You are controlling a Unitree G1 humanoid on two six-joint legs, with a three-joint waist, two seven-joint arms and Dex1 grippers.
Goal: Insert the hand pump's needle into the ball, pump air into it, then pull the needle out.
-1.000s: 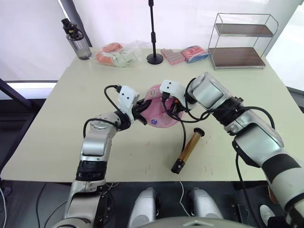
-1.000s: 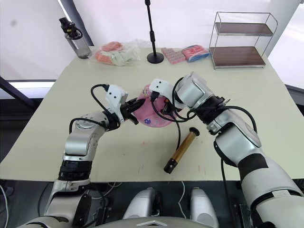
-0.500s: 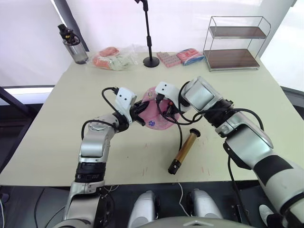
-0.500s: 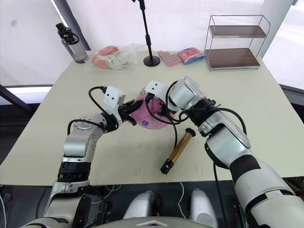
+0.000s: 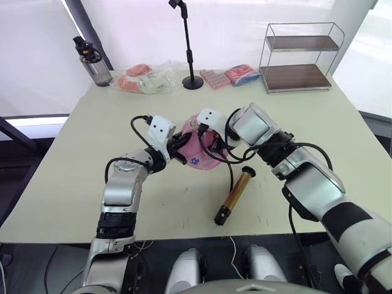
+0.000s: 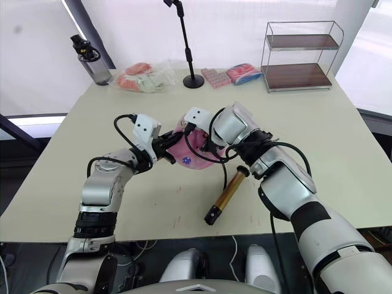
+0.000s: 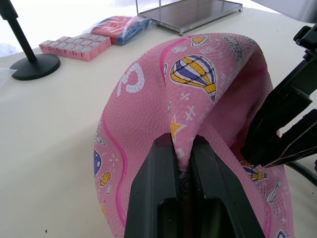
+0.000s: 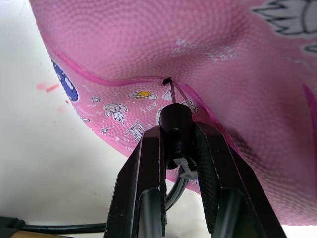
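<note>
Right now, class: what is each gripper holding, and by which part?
The left gripper pinches a fold of the deflated pink ball. The right gripper clamps the needle by its black fitting, tip at the ball's valve.

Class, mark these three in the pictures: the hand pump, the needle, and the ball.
hand pump (image 5: pixel 234 195): left eye view, middle of its bronze-gold barrel.
needle (image 8: pixel 171 90): right wrist view, the thin pin at the ball's valve.
ball (image 7: pixel 163 99): left wrist view, its pink folded skin.
</note>
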